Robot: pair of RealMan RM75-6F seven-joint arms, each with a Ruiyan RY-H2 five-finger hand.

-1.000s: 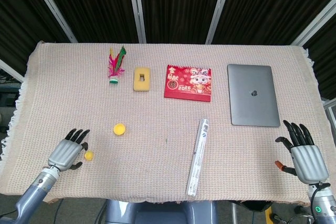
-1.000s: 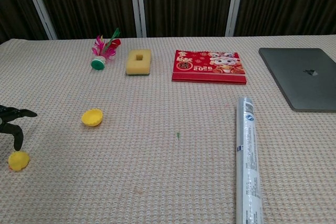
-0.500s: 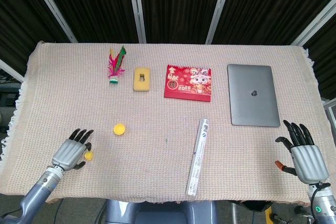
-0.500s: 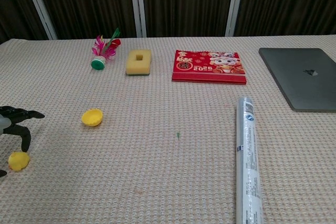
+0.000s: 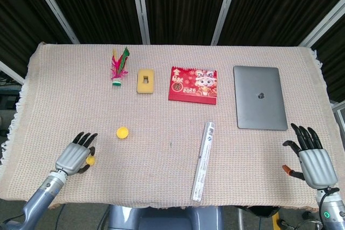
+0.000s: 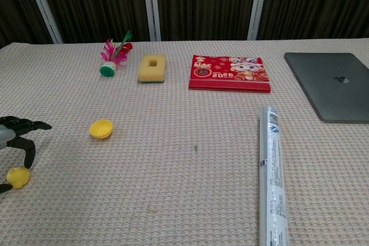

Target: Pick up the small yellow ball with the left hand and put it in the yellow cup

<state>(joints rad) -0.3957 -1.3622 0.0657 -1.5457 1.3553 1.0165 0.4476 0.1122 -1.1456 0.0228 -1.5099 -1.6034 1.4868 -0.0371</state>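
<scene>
The small yellow ball (image 5: pixel 90 160) (image 6: pixel 18 177) lies on the woven cloth near the front left edge. My left hand (image 5: pixel 74 154) (image 6: pixel 14 136) is right beside it, its fingers (image 6: pixel 29 151) curving down over the ball's far side and the thumb showing at its near side. I cannot tell whether they touch it. The yellow cup (image 5: pixel 123 132) (image 6: pixel 101 128) stands a short way to the right and further back. My right hand (image 5: pixel 312 160) rests at the front right corner, fingers spread and empty, seen only in the head view.
A feather shuttlecock (image 5: pixel 118 68), a yellow sponge block (image 5: pixel 144 81), a red calendar (image 5: pixel 193 84) and a grey laptop (image 5: pixel 260 105) line the back half. A long silver tube (image 5: pixel 203 161) lies front of centre.
My left hand has shifted slightly nearer and closer around the ball. The ball, the cup and the right hand have stayed put.
</scene>
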